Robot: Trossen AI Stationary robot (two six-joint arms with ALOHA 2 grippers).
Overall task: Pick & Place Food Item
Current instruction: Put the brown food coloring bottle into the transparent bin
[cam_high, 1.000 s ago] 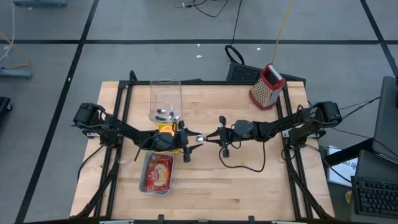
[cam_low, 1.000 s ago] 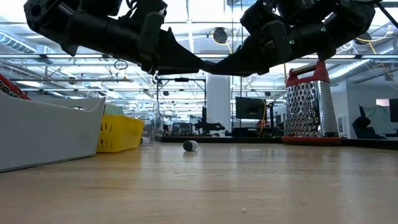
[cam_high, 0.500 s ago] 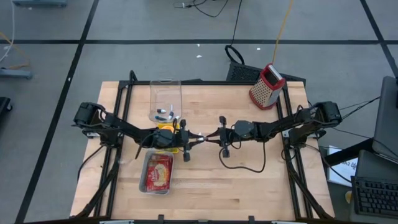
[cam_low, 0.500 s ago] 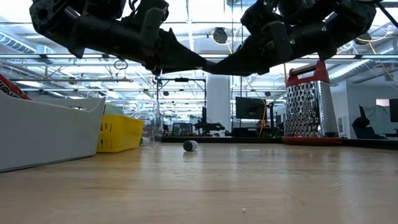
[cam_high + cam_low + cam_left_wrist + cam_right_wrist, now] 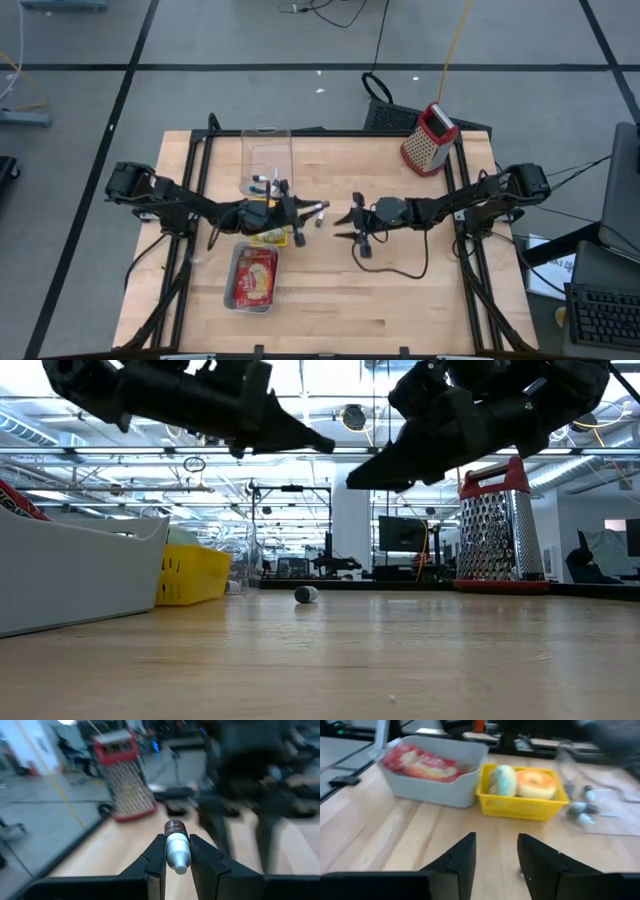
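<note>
Small silver bottle (image 5: 177, 848) is held clamped in left gripper (image 5: 176, 854) above table centre; right gripper (image 5: 496, 851) stands parted, empty; placing judged still undone

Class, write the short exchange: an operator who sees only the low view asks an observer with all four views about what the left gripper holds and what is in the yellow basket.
Operator: Is the left gripper holding anything?
Observer: Yes. The left gripper is shut on a small silver cylinder with a brown cap.
Operator: What is in the yellow basket?
Observer: The yellow basket holds two doughnuts side by side: an orange doughnut and a pale green doughnut.
</note>
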